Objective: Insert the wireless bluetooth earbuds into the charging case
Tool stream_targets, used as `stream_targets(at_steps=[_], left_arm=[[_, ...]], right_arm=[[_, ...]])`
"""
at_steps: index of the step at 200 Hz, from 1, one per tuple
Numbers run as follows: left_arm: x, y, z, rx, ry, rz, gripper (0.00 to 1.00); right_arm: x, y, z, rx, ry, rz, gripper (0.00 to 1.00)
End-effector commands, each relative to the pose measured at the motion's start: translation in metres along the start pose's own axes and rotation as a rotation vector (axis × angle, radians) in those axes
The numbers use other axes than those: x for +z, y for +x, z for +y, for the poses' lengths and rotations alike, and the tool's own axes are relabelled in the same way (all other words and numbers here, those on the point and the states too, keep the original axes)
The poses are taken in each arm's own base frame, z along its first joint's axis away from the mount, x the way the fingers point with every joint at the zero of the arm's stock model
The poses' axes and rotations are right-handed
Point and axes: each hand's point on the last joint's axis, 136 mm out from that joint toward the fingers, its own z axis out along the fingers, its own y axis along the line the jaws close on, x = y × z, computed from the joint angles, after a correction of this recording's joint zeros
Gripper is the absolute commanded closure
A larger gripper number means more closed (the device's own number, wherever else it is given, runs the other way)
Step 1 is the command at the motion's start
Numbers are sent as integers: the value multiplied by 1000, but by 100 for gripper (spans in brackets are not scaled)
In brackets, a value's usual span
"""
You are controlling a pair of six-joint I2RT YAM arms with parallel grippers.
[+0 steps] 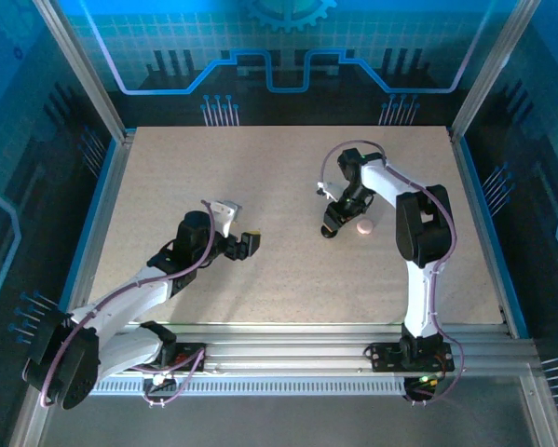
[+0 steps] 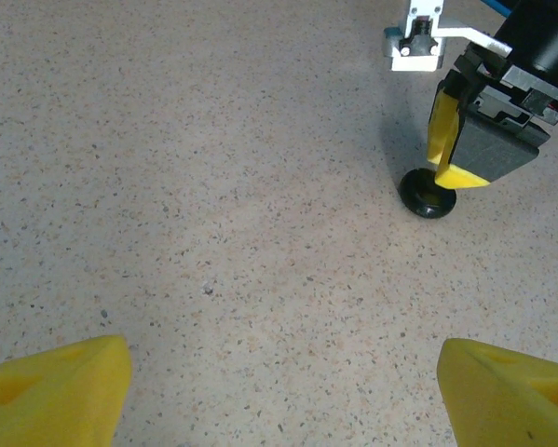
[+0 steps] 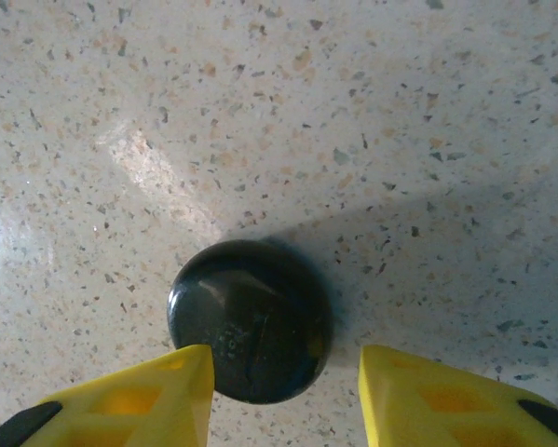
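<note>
Right gripper apart, astride black case; could squirt smooth dome sideways if closed off-centre. Left gripper apart, empty.

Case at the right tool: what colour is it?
Glossy black case; clearest in the right wrist view.

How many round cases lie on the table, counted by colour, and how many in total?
black round case: 1
pale pink round case: 1
Total: 2
</note>
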Motion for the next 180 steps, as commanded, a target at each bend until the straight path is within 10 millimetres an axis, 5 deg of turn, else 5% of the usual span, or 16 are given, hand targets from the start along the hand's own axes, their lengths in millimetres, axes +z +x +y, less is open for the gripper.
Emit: stream_targets(at_steps=[1,23,48,51,52,54,58,74,96,114,152,180], left_arm=[[-4,-10,2,-16,-19,-14,13],[-9,-24,13,-17,-82,-52,9],[-27,-51,63,-71,-305,-125,1],[-31,-54,72,-83,-338,-133,1],[-32,-54,74,-87,-347,-133,1],[-34,-57,80,-95,-369,-139,1],[-39,-60,91,-112,-411,-147,1],[-64,-65,131,-155,-587,-186,1],[-89,-62,161,-168,-721,-260,1],[-96,-44,183,-214,-773,-298,1],[-74,-5,206,-183,-810,-303,1],[-47,1,210,-176,-737,-327,1]], right_arm=[[-26,-4,-2,12,57,-83,55],[-53,-8,-1,-1,126,-180,54],[-89,-7,-2,26,209,-349,48],[-95,-6,-3,34,222,-379,40],[-98,-7,-3,35,226,-393,23],[-101,-6,-4,40,235,-412,6],[-107,-5,-5,47,250,-452,0],[-132,5,-11,94,299,-626,0],[-154,27,-23,150,400,-800,0],[-148,52,-34,189,488,-849,0],[-143,84,-50,255,609,-955,0],[-136,93,-54,258,646,-1039,0]])
